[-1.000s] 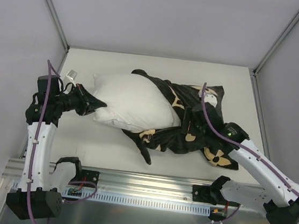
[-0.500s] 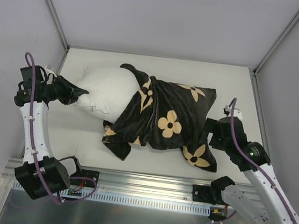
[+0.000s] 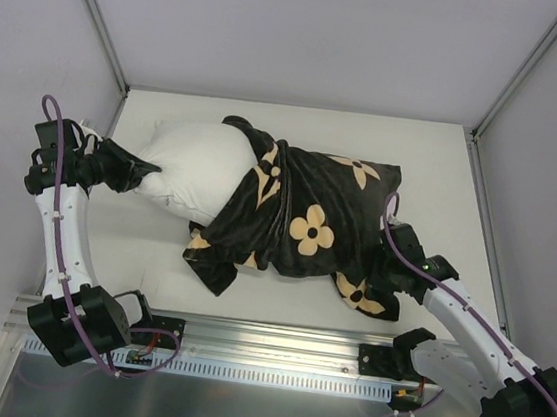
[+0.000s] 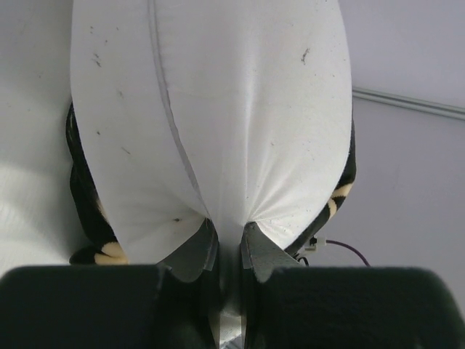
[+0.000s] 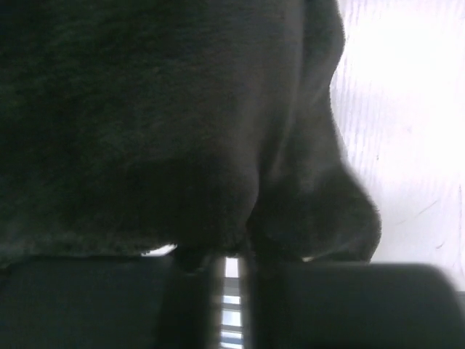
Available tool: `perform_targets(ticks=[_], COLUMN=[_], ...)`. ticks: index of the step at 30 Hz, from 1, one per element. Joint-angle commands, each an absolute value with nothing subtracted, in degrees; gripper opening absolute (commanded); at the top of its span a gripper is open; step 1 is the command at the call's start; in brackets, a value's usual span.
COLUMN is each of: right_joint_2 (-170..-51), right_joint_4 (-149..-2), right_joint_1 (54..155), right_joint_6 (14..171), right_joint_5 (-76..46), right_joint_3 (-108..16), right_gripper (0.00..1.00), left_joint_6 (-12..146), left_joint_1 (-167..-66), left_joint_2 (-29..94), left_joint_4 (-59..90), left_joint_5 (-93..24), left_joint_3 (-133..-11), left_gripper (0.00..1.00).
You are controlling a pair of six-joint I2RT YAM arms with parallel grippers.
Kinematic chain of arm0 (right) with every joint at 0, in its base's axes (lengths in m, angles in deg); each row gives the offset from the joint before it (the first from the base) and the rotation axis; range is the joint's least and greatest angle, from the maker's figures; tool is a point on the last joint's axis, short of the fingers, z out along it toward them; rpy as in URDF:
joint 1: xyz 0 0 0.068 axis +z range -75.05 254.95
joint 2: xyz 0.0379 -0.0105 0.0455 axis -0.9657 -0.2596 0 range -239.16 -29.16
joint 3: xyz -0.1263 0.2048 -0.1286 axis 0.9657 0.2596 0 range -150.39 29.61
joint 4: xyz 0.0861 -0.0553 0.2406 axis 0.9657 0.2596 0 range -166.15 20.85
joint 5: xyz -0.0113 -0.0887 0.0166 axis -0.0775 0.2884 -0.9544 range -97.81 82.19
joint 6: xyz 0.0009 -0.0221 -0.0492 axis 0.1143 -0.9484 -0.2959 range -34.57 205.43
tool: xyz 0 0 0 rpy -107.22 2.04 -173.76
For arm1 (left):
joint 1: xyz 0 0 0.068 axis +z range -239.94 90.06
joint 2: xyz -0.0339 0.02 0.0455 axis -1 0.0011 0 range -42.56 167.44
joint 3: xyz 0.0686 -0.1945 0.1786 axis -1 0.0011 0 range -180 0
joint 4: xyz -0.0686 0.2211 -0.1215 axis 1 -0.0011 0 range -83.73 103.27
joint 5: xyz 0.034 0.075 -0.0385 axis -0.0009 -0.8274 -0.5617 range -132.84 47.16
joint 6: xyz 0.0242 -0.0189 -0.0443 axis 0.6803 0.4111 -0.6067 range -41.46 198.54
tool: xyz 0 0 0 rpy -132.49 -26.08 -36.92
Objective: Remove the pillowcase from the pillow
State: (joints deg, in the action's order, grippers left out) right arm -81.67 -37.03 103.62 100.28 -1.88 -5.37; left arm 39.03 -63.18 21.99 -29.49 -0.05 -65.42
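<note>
At the far left, the left arm (image 3: 59, 234) rises along the grey side wall (image 3: 34, 60), a purple cable (image 3: 54, 193) looped along it. The left gripper (image 3: 150, 170) is clamped tight on the left corner of the pillow (image 3: 197, 174). In the left wrist view the white cover puckers into the narrow slot between the two fingers (image 4: 192, 254).

The pillow lies across the middle of the white table (image 3: 386, 145), with only its left part bare. The pillowcase (image 3: 307, 227) wraps the rest. Its open edge is bunched into a thick dark ridge that runs across the pillow from the far side to the near side — this ridge stands between the bare end and the covered end. A loose flap (image 3: 209, 266) of the black fabric spills off the near side onto the table.

To the right, the pillowcase lies flatter, its tan flowers facing up. The right gripper (image 3: 384, 273) sits on its lower right corner, with the right arm (image 3: 476, 332) stretched beside it. In the right wrist view the jaws are drawn close together, and a fold of the black velvety fabric is gathered at their tips — pinched, as far as the dark picture shows. Along the near edge runs a metal rail (image 3: 272, 354).
</note>
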Motion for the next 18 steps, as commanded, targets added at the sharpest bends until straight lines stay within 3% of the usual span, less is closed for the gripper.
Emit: perform_targets(ticks=[1, 7, 8, 13, 16, 18], right_joint_2=[-80.8, -76.7, -77.2, -80.8, -80.2, -79.6], right_joint_4=[-40.1, -34.7, -32.9, -28.5, -27.5, -28.1], right_joint_1=[99.8, 79.1, 72.6, 60.1, 53.8, 52.4], right_joint_6=[103.3, 99.9, 98.2, 95.5, 96.6, 98.2], right_joint_5=[-1.3, -1.1, -2.8, -3.2, -2.5, -0.8], right_joint_3=[-5.0, -14.3, -20.0, -37.6, -40.2, -35.6], right_gripper=[0.01, 0.01, 0.01, 0.01, 0.01, 0.01], left_joint_6=[38.5, 37.7, 37.5, 35.8, 35.2, 34.8], left_joint_1=[-60.9, -57.3, -56.6, -52.5, -50.2, -49.6], left_joint_2=[21.4, 22.7, 22.8, 22.1, 21.4, 20.8], left_joint_4=[-25.2, -25.2, -25.2, -25.2, -25.2, -25.2], left_joint_5=[-0.7, 1.9, 2.1, 3.9, 5.1, 5.2], left_joint_3=[-68.4, -70.3, -70.7, -70.7, -70.7, -70.7], left_gripper=[0.00, 0.00, 0.00, 0.00, 0.00, 0.00])
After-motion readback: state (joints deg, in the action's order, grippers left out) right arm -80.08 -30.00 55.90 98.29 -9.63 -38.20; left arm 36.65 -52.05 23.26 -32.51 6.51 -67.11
